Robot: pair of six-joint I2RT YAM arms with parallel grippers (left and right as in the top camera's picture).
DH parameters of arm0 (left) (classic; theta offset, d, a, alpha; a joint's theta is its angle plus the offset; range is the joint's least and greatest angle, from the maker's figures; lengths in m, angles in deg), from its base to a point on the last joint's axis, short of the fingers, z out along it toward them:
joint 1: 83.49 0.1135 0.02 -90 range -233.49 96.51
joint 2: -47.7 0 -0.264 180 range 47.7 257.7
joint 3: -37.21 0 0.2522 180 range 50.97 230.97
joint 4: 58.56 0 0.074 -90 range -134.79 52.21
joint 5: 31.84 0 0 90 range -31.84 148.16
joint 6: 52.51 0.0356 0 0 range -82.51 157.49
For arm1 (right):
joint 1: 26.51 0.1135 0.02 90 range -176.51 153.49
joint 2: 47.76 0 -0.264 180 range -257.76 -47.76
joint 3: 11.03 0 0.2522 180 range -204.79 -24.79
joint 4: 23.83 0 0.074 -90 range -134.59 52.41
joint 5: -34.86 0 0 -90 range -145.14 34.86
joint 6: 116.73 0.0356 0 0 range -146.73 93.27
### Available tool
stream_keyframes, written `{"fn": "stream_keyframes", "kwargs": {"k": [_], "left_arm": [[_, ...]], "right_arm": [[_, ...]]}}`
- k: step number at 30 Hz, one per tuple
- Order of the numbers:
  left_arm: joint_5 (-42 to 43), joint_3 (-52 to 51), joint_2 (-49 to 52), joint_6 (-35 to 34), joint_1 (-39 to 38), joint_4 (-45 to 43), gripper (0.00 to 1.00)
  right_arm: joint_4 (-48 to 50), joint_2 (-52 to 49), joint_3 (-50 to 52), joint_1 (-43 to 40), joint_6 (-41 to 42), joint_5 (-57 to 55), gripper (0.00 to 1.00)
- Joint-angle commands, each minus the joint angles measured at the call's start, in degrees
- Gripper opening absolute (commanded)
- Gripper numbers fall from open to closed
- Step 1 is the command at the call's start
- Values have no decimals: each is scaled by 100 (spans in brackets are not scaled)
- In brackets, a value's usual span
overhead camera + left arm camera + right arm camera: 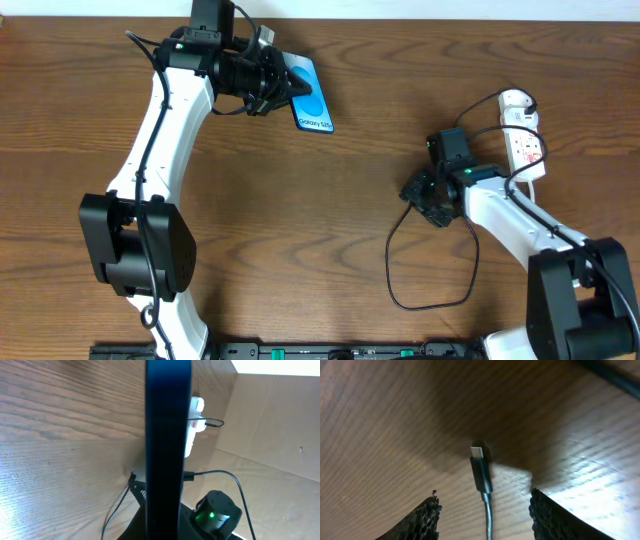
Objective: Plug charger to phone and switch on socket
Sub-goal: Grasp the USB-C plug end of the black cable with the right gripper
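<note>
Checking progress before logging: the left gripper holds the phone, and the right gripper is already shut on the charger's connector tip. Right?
Not quite. The left gripper does hold the phone, but the right gripper is open: the right wrist view shows the connector tip lying on the table between its jaws, ungripped.

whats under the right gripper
The charger's connector tip lies on the wood table, between the open fingers of the right gripper, untouched. From overhead, the gripper covers it.
</note>
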Motion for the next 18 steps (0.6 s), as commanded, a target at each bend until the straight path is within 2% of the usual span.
{"fn": "stream_keyframes", "kwargs": {"k": [1, 7, 10, 18], "left_arm": [[107, 13, -188, 125, 17, -7, 7], [107, 13, -188, 125, 17, -7, 7], [107, 13, -188, 125, 17, -7, 7], [107, 13, -188, 125, 17, -7, 7]], "right_arm": [[85, -210, 31, 48, 142, -87, 56], [151, -485, 31, 48, 188, -98, 50], [190, -581, 31, 48, 227, -87, 41], [203, -597, 31, 55, 227, 4, 33]]}}
